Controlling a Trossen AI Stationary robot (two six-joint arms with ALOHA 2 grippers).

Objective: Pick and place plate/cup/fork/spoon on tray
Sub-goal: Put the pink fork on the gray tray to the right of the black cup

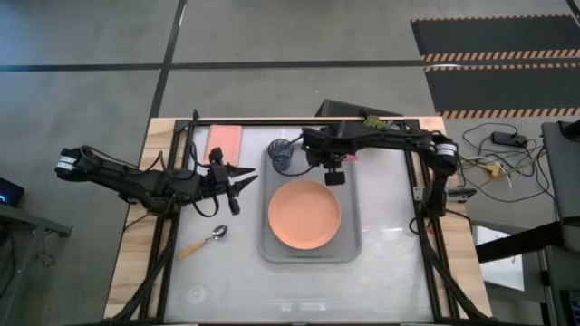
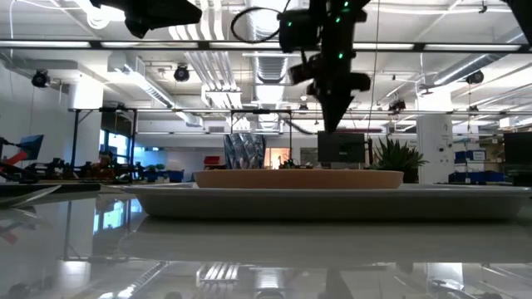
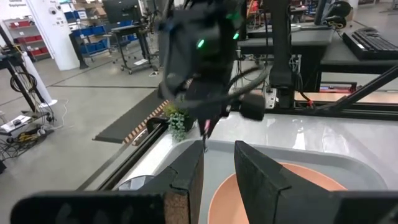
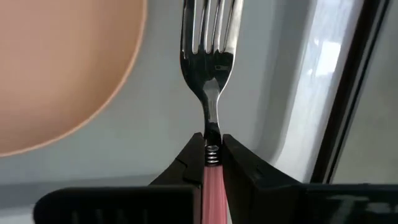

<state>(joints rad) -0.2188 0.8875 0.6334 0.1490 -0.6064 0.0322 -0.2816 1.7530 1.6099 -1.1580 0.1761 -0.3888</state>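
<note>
From overhead I see the tray (image 1: 309, 250) near the middle of the table (image 1: 390, 263), with the plate (image 1: 304, 215) lying flat in its near half and the cup (image 1: 280, 152) standing in its far left corner. My right gripper (image 1: 335, 174) hangs over the tray's far end, just past the plate's far rim, but from this height I can barely make out what it carries.

The right wrist camera settles that: the fingers (image 4: 239, 163) are clamped on the fork (image 4: 209, 74) at the neck, where the pink handle meets the metal, tines pointing out over the grey tray floor (image 4: 261, 93) beside the plate's edge (image 4: 74, 68).

The table-level camera adds that the right gripper (image 2: 334, 116) is well clear above the plate (image 2: 298, 178), so the fork is in the air.

My left gripper (image 1: 237, 188) sits off the tray's left edge with its fingers parted, holding nothing; its own camera looks between those fingers (image 3: 267, 177) at the plate (image 3: 292, 186). The spoon (image 1: 204, 241) lies on the table near the tray's near left corner. A pink pad (image 1: 223, 143) lies by the table's far edge.
</note>
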